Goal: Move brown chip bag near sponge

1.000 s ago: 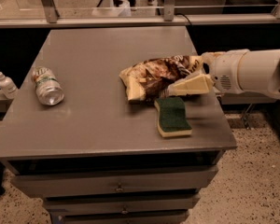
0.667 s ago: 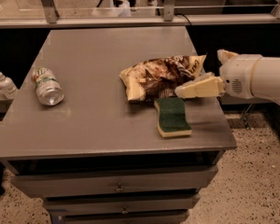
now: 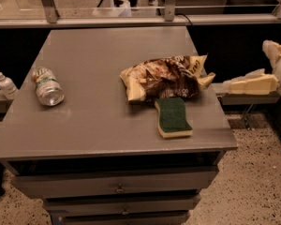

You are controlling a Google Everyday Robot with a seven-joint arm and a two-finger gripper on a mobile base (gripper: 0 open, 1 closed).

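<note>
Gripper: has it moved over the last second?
Yes. The gripper has drawn back to the right: it was over the table at the brown chip bag, and now sits past the table's right edge, apart from the bag.

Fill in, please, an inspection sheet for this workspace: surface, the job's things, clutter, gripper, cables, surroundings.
Surface: grey table, flat, with drawers under its front.
Job's things: brown chip bag lies crumpled, right of centre. The sponge lies green side up just in front of it, its far end meeting the bag's edge.
Clutter: silver can on its side near the left edge; pump bottle standing off the table, to the left.
Gripper: the gripper hangs beyond the table's right edge, apart from the bag, with nothing in it.
Cables: dark cable behind the far edge.
Surroundings: metal rail behind; speckled floor.
</note>
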